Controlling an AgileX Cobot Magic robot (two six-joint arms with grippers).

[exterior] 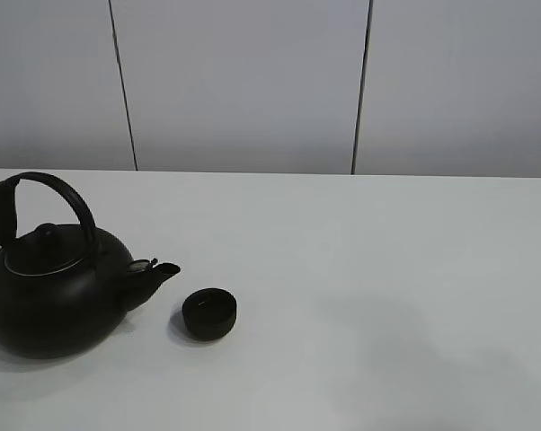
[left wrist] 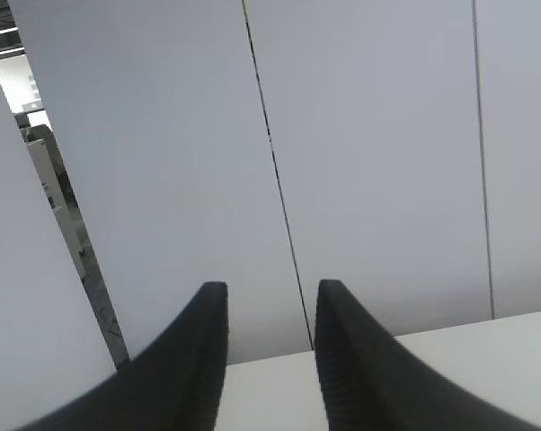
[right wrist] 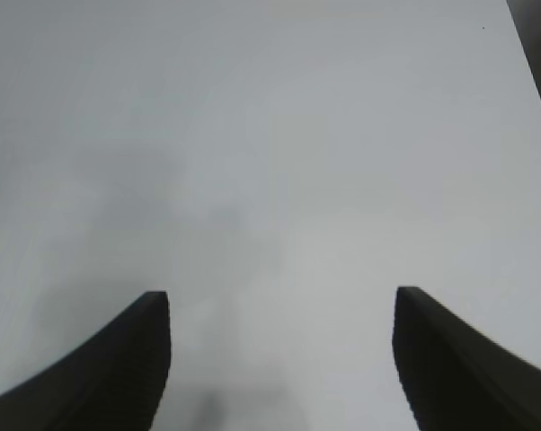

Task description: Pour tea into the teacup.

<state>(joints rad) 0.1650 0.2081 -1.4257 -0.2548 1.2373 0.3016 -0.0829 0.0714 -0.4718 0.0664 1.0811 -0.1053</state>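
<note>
Exterior high view. A white table (exterior: 387,269) carries a large round black teapot (exterior: 50,287) with an arched handle (exterior: 46,193) and a knobbed lid (exterior: 46,235); its spout (exterior: 154,272) points toward the teacup (exterior: 209,313), a small, low, matte-black cup standing upright just beside the spout tip but apart from it. Pale wall panels (exterior: 243,81) with dark vertical seams rise behind the table. Neither arm appears here, so the position of the cup relative to either gripper cannot be read from this view.

Left wrist view. The left gripper (left wrist: 270,296) points at the wall panels above the table's far edge; its two dark ribbed fingers (left wrist: 347,359) stand a narrow gap apart with nothing between them. A strip of white table shows just beyond the fingertips. Teapot and teacup lie outside this view, so neither is directly ahead of this gripper. A cluttered room area shows in a gap at one edge.

Right wrist view. The right gripper (right wrist: 281,301) points down at bare white table; its two dark fingers (right wrist: 432,350) are spread wide, gripping nothing. A soft shadow lies on the surface ahead of them. The teacup is not visible between or ahead of these fingers.
</note>
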